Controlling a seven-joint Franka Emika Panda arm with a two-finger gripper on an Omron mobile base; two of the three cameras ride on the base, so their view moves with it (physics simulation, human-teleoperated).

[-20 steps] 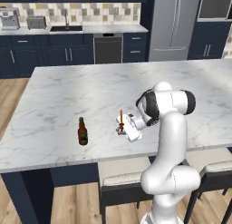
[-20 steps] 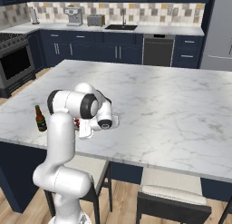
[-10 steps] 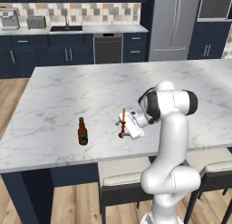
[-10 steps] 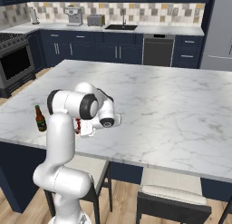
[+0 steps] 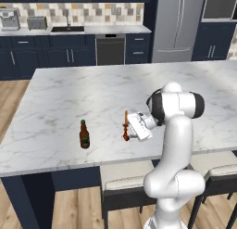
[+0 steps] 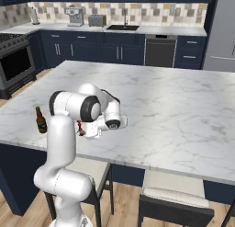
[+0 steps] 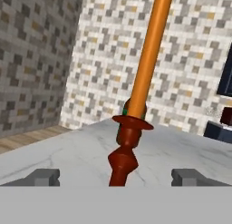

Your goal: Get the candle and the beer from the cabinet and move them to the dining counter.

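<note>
My pincer [image 7: 115,177] stands wide, jaws spread, nothing gripped. In the hand view the two dark tips [image 7: 43,177] sit far out to either side, and the candle [image 7: 136,100] rises between them, touching neither that I can see. Orange stick leaning across the view, red-brown flared holder under it, base down on the marble.

From the left base view, the candle [image 5: 125,126] stands on the counter [image 5: 74,89], close to the near edge, right in front of my hand [image 5: 139,126]. Hand low, level with the candle, pointing at it from the side. Neither fingertip grazes the holder; the hand view shows a wide gap on either side.

The beer [image 5: 84,134] is upright on the same marble top, off to the left of the candle, near it but clearly apart. Green cap up, brown glass, green label.

Right base view now: my arm blocks most of the candle, just a scrap of red-brown holder [image 6: 81,128] peeking out beside the wrist. The beer [image 6: 41,120] stands beyond it, close to the counter's corner [image 6: 18,129].

Pale stools [image 5: 122,184] tucked under the near edge beside my base.
</note>
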